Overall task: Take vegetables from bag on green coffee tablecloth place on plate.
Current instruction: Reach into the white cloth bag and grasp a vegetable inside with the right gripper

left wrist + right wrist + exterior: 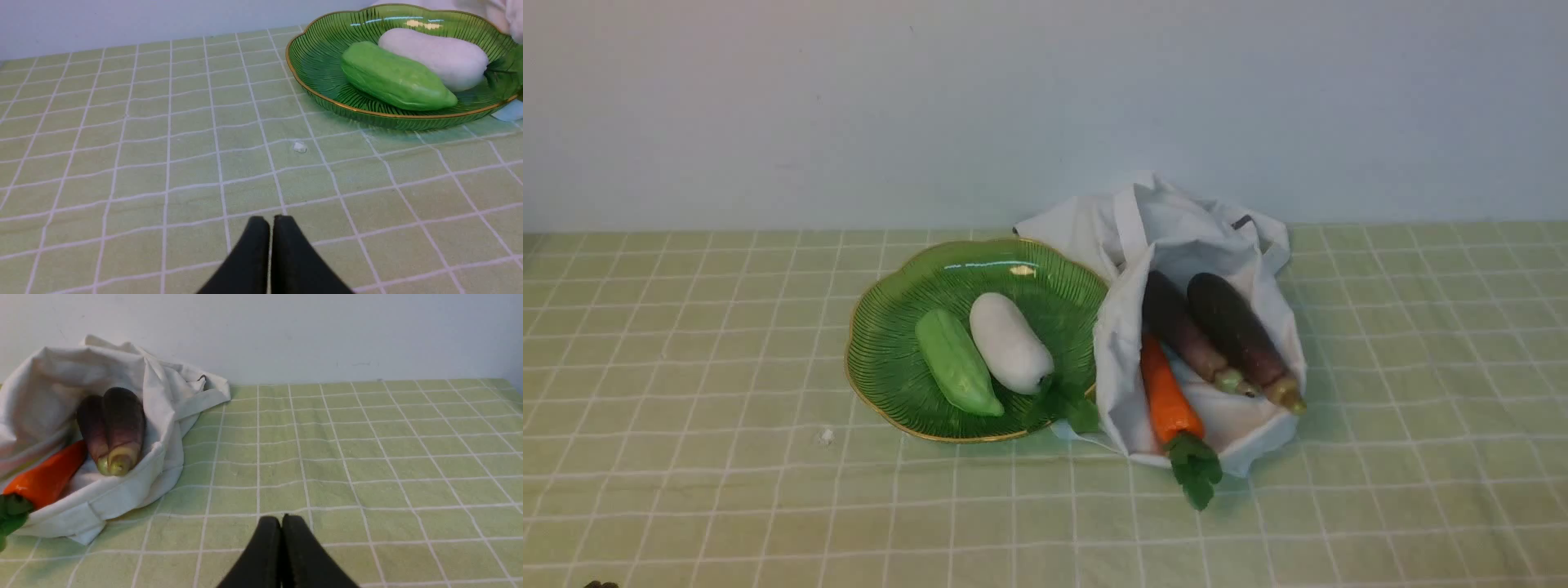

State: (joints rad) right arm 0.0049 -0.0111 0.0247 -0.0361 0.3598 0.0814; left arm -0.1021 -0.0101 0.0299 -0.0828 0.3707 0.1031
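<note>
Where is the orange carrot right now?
In the front view, the orange carrot lies right of centre in the mouth of the white bag, beside two dark eggplants, leaves poking out.

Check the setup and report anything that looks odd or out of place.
Two small things stand out. A whitish fleck sits on the green tablecloth, off the plate, like stray debris or a flaw. The carrot's leaves hang over the bag's lip instead of lying inside. I see no spill.
</note>
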